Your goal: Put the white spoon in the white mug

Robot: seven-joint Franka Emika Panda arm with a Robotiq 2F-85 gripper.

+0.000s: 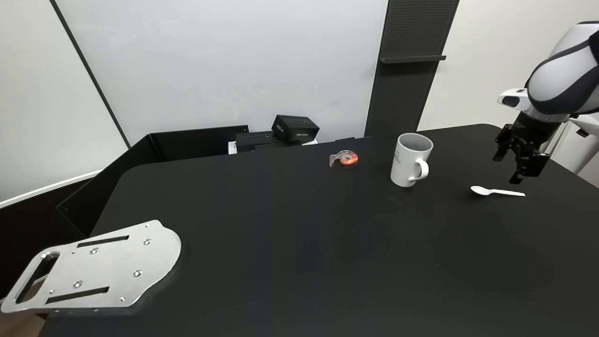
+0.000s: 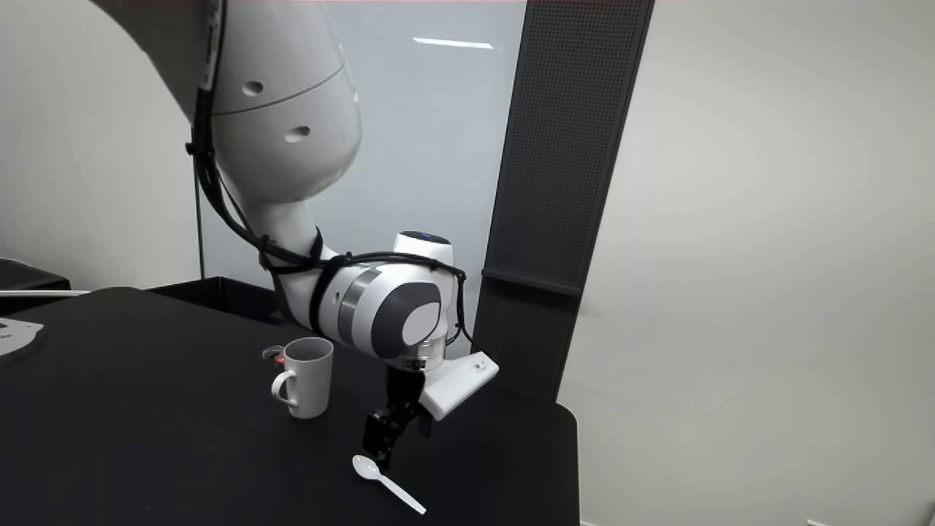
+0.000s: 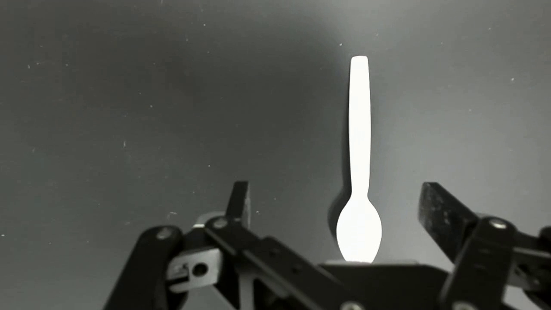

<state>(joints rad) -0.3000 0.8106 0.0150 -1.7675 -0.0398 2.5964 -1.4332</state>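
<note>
Counting the things around the counter (image 1: 290, 262) gives one white spoon (image 3: 359, 129), one white mug (image 1: 408, 163), one small clear-plastic object with a red-orange ring (image 1: 351, 162) and one metal plate (image 1: 119, 262). One black box (image 1: 302, 129) sits on a dark stack past the far edge, its pieces overlapping too much to number.

With the mug as the dial's centre in that exterior view, the spoon lies near four o'clock, the clear object at nine, the plate well off toward eight.

Thin and plain white, the spoon rests flat. Seen from the wrist, its slim handle points to twelve, squared at the tip, pinching to a neck before an oval bowl at six; the bowl's very end is hidden by the claw (image 3: 335, 198). Shadow runs along its nine-o'clock side.

The mug stands upright, cylindrical, small dark print on its wall, its single loop handle toward four.

There is one claw, above the counter, jaws spread wide; in the wrist view the bowl shows between them, nearer the three-o'clock jaw.
</note>
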